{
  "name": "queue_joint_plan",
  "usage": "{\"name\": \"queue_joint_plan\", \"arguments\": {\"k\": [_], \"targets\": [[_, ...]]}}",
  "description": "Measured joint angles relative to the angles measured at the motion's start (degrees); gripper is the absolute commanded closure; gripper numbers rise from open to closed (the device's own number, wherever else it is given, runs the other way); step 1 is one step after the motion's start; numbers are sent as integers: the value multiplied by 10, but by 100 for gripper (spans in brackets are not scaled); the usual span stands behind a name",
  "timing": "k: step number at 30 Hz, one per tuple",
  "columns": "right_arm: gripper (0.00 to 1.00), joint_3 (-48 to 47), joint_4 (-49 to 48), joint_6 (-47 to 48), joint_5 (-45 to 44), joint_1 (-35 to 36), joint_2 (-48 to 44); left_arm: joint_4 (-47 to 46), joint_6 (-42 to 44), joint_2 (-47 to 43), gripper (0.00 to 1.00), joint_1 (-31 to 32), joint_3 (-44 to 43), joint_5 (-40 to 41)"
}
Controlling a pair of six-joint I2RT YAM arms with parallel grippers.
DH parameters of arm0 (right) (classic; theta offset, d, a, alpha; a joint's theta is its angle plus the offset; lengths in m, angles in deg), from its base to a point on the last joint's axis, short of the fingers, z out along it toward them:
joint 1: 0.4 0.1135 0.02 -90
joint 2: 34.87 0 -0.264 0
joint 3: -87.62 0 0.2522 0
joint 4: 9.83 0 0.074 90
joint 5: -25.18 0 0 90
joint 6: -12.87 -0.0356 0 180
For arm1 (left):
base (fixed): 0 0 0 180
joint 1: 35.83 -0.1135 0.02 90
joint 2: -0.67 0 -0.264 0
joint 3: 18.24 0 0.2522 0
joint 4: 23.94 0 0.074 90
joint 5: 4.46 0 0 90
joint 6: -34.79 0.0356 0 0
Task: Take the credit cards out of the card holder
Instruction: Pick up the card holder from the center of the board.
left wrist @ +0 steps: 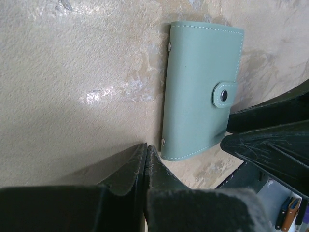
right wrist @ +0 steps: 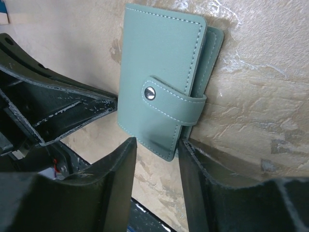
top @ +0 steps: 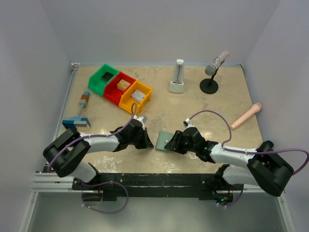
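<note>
Right wrist shows my right jaws part-open astride one end of the card holder, snapped shut, flat on the counter. My left jaws are shut and empty beside it. A pinch may skid it away.

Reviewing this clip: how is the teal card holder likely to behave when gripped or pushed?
The card holder looks thin and stitched, so it probably flexes somewhat. Its snap tab is fastened, so it should stay closed when lifted. Lying flat on the table, it will likely slide, not roll.
</note>
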Motion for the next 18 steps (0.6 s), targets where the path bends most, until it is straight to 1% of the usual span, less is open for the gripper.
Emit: {"name": "queue_joint_plan", "arguments": {"k": [2, 10, 14, 16, 17, 18], "targets": [[64, 1, -5, -1, 0, 0, 8, -2, 0, 1, 100, 0, 0, -1], [78, 1, -28, -10, 8, 0, 38, -14, 0, 3, 100, 0, 4, -4], [89, 2, -26, -12, 7, -1, 35, -21, 0, 3, 100, 0, 8, -5], [97, 2, -21, -11, 7, -2, 27, -22, 0, 2, 100, 0, 9, -5], [100, 3, -19, -11, 7, -2, 21, -22, 0, 2, 100, 0, 9, -5], [100, 3, -17, -11, 8, -2, 13, -22, 0, 1, 100, 0, 10, -4]]}}
